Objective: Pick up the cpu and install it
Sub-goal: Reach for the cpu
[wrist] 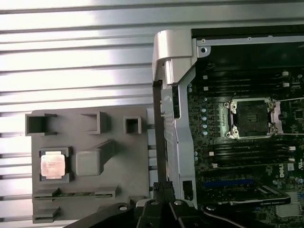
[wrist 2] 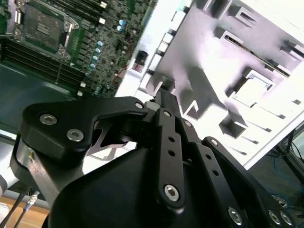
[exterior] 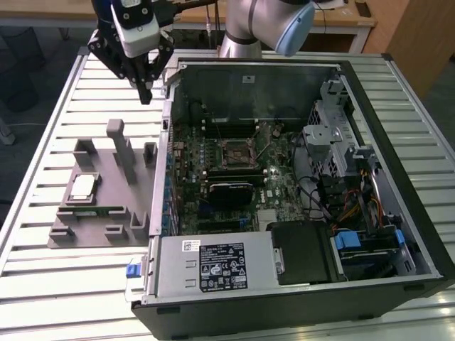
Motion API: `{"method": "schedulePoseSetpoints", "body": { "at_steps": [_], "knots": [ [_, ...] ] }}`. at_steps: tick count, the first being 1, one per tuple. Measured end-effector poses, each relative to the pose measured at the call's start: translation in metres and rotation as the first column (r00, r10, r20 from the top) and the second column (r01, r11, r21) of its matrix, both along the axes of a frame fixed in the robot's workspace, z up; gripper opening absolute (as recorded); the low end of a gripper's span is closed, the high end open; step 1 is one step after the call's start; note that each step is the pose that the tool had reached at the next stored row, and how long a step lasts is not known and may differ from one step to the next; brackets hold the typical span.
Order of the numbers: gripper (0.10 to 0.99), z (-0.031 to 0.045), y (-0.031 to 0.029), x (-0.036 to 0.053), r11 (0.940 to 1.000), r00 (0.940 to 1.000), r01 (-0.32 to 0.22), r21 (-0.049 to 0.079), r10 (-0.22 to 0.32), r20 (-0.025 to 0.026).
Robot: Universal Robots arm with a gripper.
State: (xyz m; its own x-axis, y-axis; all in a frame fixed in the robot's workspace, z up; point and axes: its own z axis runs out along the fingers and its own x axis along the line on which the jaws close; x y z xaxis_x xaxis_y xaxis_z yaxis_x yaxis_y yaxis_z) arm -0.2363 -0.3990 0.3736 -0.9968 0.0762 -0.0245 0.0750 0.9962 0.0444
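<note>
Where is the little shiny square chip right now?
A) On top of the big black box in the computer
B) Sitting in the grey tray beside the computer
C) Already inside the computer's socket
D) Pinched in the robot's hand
B. The cpu lies in a pocket of the grey tray, while the hand hovers apart from it, holding nothing, and the socket looks empty.

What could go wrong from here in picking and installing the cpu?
1. The cpu lies in a recess of the grey holder next to a raised block; the shut gripper might hit these.
2. The computer case's side wall stands between holder and open cpu socket; a low carry could clip it.
3. A tilted placement may damage the socket.
</note>
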Motion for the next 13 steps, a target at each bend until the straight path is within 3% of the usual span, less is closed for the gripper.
{"method": "schedulePoseSetpoints", "body": {
  "at_steps": [13],
  "knots": [
    [0.106, -0.0104, 0.0, -0.0329, 1.0, 1.0, 0.0, 0.0, 0.0, -0.0001]
  ]
}}
